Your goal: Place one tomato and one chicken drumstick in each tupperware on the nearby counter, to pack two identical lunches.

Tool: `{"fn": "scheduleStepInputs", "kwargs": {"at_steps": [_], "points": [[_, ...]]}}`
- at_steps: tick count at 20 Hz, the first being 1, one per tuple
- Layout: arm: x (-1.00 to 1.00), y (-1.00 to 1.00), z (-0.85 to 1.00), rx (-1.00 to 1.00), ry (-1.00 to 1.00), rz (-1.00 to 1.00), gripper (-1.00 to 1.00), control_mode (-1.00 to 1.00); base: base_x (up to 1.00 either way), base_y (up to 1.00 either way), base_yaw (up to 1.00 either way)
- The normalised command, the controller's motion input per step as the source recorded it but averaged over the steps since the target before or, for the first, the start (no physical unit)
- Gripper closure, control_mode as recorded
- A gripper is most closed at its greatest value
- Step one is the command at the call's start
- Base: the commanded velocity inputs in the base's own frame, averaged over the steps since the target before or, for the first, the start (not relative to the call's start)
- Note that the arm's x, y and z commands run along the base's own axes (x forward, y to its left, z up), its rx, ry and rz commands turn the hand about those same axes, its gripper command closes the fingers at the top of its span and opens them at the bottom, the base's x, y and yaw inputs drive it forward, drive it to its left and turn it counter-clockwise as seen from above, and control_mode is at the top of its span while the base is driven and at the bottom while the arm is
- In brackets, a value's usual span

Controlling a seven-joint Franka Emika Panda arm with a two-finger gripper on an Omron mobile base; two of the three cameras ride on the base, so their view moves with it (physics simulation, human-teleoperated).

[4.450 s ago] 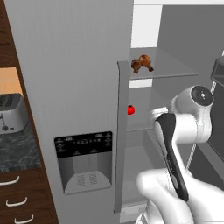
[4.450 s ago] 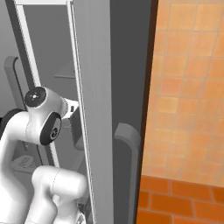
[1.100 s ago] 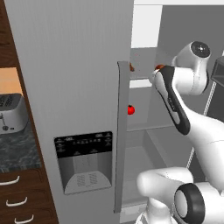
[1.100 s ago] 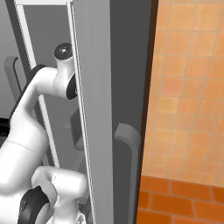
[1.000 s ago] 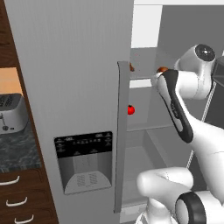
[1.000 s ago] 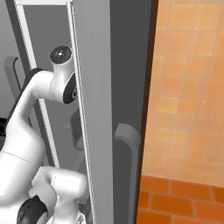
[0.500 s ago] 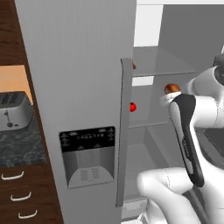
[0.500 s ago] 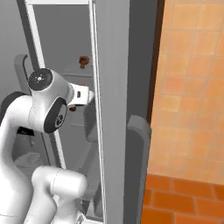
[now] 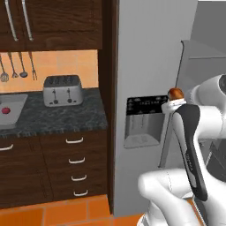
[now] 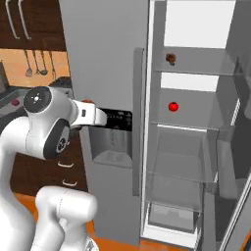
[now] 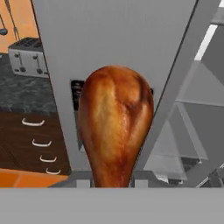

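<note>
My gripper [image 11: 113,180] is shut on a browned chicken drumstick [image 11: 114,127], thick end away from the hand. From the left base view the drumstick [image 9: 175,93] sits above the gripper [image 9: 171,102], in front of the fridge's closed door. A second drumstick [image 10: 170,58] lies on the upper shelf of the open fridge, with a red tomato [image 10: 172,106] one shelf lower. On the black counter [image 9: 66,114] at far left stands the light grey tupperware [image 9: 20,110] with another tomato [image 9: 5,110] in it.
A silver toaster [image 9: 62,90] stands on the counter against the orange wall. The fridge door with its dispenser panel [image 9: 143,119] rises between the counter and the arm. Dark drawers [image 9: 73,163] run below the counter, and utensils [image 9: 20,66] hang on the wall.
Both base views have swung left, the left one from the fridge interior toward the counter. The gripper has come out of the fridge and lower, still holding the drumstick.
</note>
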Motion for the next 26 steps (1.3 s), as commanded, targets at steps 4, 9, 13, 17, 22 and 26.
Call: {"fn": "scheduleStepInputs", "kwargs": {"at_steps": [4, 9, 13, 17, 22, 26], "points": [[0.0, 0.0, 0.0, 0.0, 0.0, 0.0, 1.0, 1.0, 0.41, 1.0, 0.0], [0.0, 0.0, 0.0, 0.0, 0.0, 0.0, 1.0, 1.0, 0.74, 1.0, 0.0], [0.0, 0.0, 0.0, 0.0, 0.0, 0.0, 1.0, 1.0, 0.69, 1.0, 0.0], [0.0, 0.0, 0.0, 0.0, 0.0, 0.0, 1.0, 1.0, 0.6, 1.0, 0.0], [0.0, 0.0, 0.0, 0.0, 0.0, 0.0, 1.0, 1.0, 0.85, 1.0, -0.03], [0.0, 0.0, 0.0, 0.0, 0.0, 0.0, 1.0, 1.0, 0.81, 1.0, -0.11]]}}
